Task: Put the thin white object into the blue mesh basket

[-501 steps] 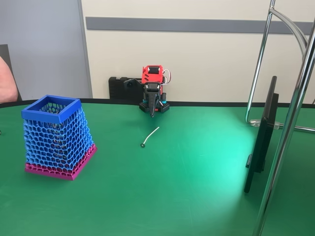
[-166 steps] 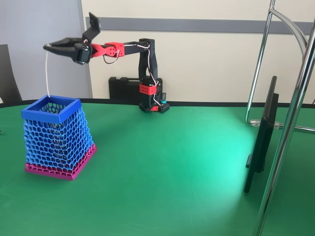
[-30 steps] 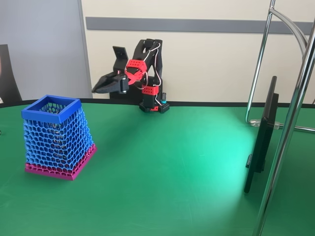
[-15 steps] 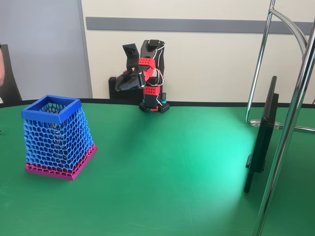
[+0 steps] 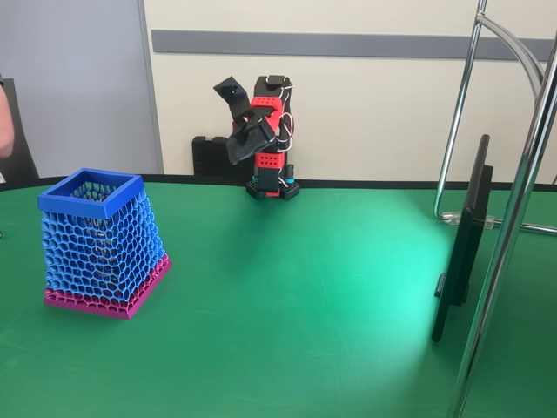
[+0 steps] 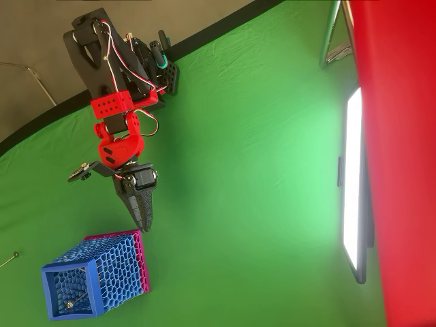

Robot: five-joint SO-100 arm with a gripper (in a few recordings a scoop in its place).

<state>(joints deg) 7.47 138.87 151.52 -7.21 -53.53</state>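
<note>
My gripper (image 6: 145, 219) is closed and empty, beside the basket (image 6: 48, 294); stick's dark tip (image 6: 67, 304) sits inside, at the bottom.

A green table (image 5: 313, 296) with a dark rim fills the room's middle. On its right side in the fixed view a thin dark screen (image 5: 462, 244) stands upright on the table, edge-on; from overhead it glows white (image 6: 352, 184). Just beside the screen rise chrome stand tubes (image 5: 513, 218). Behind the table, a cream wall carries a grey band (image 5: 348, 43). A black case (image 5: 218, 157) sits at the table's far edge. At the table's left edge overhead lies a small pin-like item (image 6: 9, 259).
</note>
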